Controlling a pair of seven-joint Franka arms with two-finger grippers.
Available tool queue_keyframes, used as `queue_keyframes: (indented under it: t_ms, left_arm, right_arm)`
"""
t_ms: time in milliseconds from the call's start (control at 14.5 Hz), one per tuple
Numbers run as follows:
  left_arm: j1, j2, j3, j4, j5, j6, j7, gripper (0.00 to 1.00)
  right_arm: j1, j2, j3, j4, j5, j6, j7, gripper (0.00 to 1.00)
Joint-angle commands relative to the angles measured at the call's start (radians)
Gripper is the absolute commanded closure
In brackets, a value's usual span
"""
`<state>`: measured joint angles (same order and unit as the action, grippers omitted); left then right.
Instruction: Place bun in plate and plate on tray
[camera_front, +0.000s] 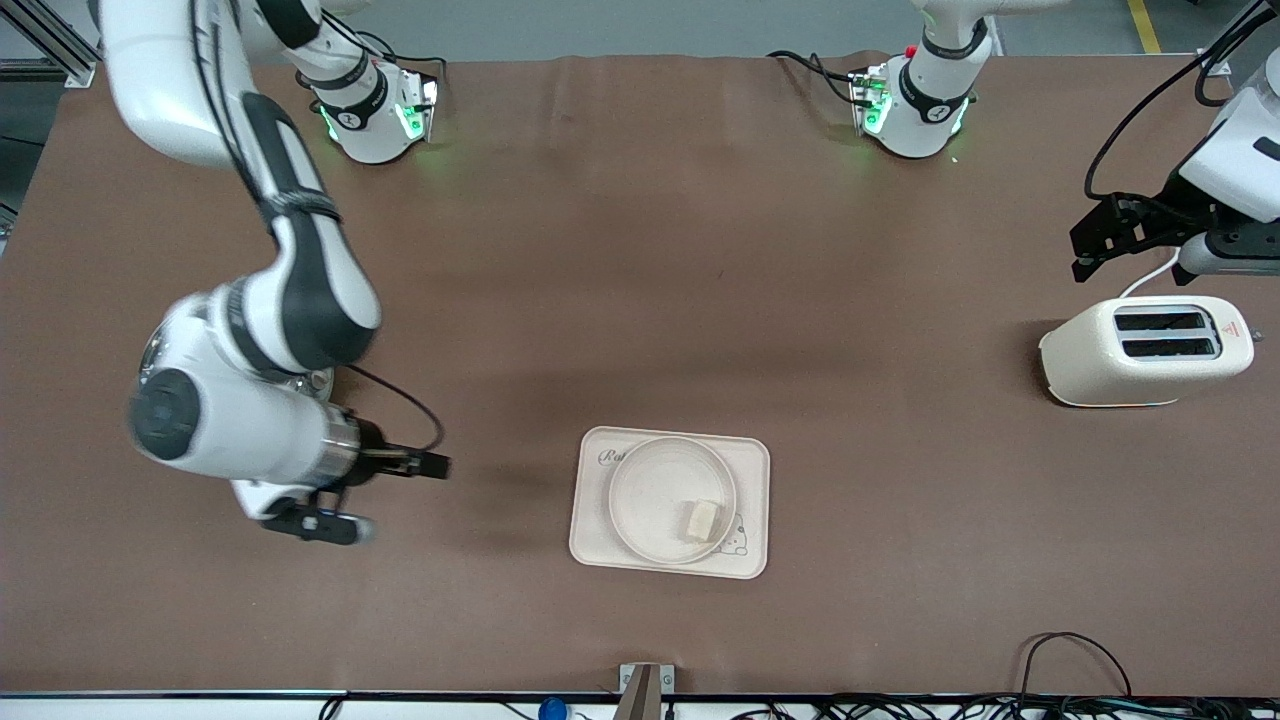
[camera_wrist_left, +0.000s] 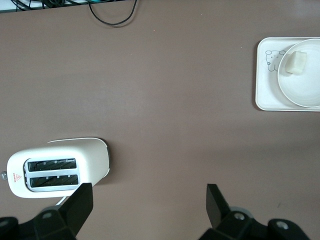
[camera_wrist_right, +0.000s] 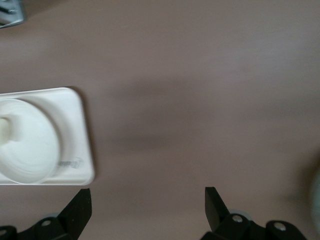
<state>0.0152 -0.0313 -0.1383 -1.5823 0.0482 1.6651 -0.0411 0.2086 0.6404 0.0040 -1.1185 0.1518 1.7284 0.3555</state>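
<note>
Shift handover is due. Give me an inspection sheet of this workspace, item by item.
Surface: brown table, no spills seen.
Job's things: bun lies in the plate; plate sits on the tray.
Clutter: toaster toward the left arm's end, slots empty.
Grippers: right gripper open, holding nothing, over bare table toward the right arm's end; left gripper open, holding nothing, above the table beside the toaster.
Cables: loose loop at the table edge nearest the front camera; cords at both bases.
Surroundings: grey floor past the bases.
</note>
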Motion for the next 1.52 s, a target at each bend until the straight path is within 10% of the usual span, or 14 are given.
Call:
queue_keyframes:
  t_ms: [0, 621, 1034, 1448]
  left_arm:
    - [0.005, 0.010, 0.006, 0.030, -0.025, -0.024, 0.010, 0.00]
    - [0.005, 0.017, 0.019, 0.042, -0.031, -0.024, 0.014, 0.00]
    - [0.005, 0.019, 0.019, 0.042, -0.019, -0.024, 0.017, 0.00]
    - [0.005, 0.019, 0.020, 0.044, -0.028, -0.024, 0.007, 0.00]
  right_arm:
    - [-0.058, -0.174, 0.010, -0.101, -0.073, -0.099, -0.059, 0.00]
    - [-0.170, -0.631, 0.001, -0.316, -0.193, -0.332, -0.207, 0.00]
    - [-0.222, -0.763, 0.002, -0.542, -0.248, -0.154, -0.208, 0.00]
    - [-0.221, -0.757, 0.002, -0.543, -0.245, -0.135, -0.259, 0.00]
